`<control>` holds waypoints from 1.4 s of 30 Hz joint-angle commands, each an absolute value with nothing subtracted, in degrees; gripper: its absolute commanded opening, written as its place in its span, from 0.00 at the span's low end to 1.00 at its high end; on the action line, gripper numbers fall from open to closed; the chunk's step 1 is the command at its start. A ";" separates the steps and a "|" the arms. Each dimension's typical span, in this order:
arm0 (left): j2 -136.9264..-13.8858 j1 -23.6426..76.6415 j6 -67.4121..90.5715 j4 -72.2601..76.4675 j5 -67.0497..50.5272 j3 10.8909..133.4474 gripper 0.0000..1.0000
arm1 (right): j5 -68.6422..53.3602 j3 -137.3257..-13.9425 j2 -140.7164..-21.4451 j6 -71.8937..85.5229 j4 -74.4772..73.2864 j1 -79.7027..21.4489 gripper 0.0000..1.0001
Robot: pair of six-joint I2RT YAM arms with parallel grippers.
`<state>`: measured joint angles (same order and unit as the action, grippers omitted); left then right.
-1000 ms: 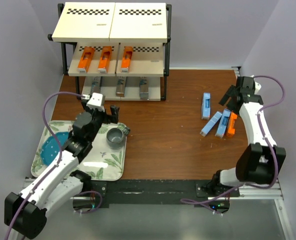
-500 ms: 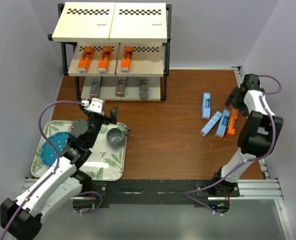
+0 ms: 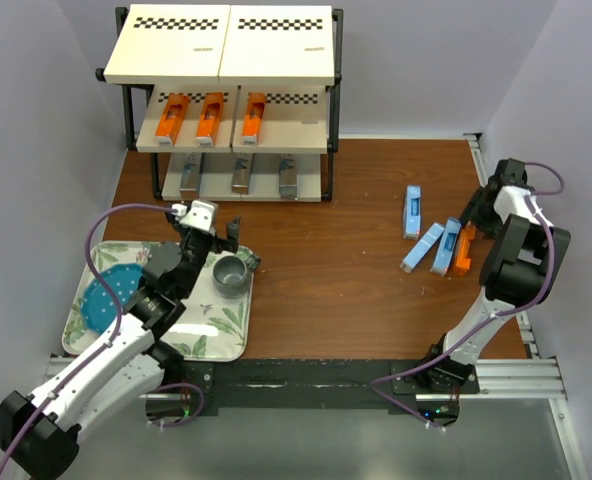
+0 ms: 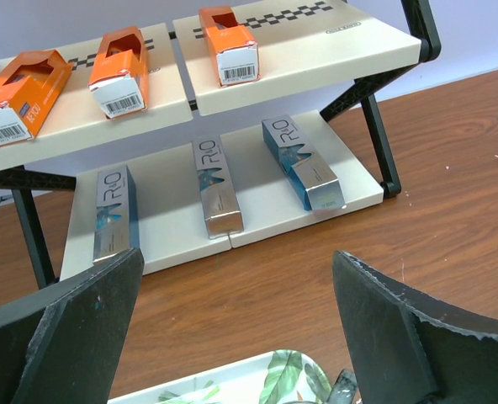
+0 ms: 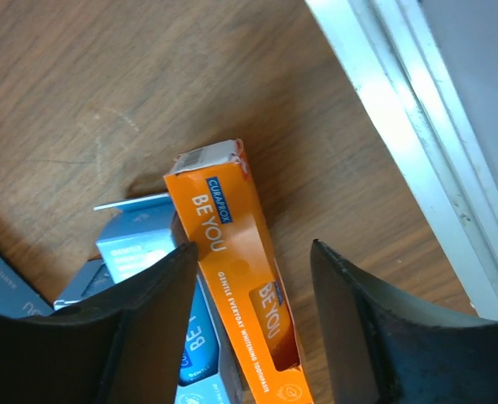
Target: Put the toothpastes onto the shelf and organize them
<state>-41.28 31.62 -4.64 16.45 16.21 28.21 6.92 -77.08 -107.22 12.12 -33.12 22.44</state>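
Observation:
The shelf (image 3: pixel 226 45) stands at the back left, with three orange toothpastes (image 3: pixel 209 115) on its middle tier and three metallic blue ones (image 3: pixel 241 175) on the bottom tier. At the table's right lie three light blue toothpastes (image 3: pixel 422 247) and an orange one (image 3: pixel 465 247). My right gripper (image 3: pixel 473 218) hangs over that orange box (image 5: pixel 236 269). Its jaws straddle the box (image 5: pixel 253 311): the left finger (image 5: pixel 106 345) touches its edge, the right finger (image 5: pixel 384 328) stands apart. My left gripper (image 4: pixel 236 328) is open and holds nothing, facing the shelf (image 4: pixel 316 50) from above the tray's far edge.
A leaf-patterned tray (image 3: pixel 216 335) at the front left holds a round blue plate (image 3: pixel 106 297) and a grey cup (image 3: pixel 231 274). A metal rail (image 5: pixel 417 143) and the wall run close along the table's right edge, just beyond the orange box.
My right arm has folded in and brought its gripper down over the orange box, the jaws narrowing round it. The left arm has shifted slightly, still open.

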 commanded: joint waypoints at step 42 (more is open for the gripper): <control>-39.46 34.80 -6.86 20.04 18.63 27.25 0.99 | 5.97 -60.56 -96.76 13.54 -28.22 22.59 0.58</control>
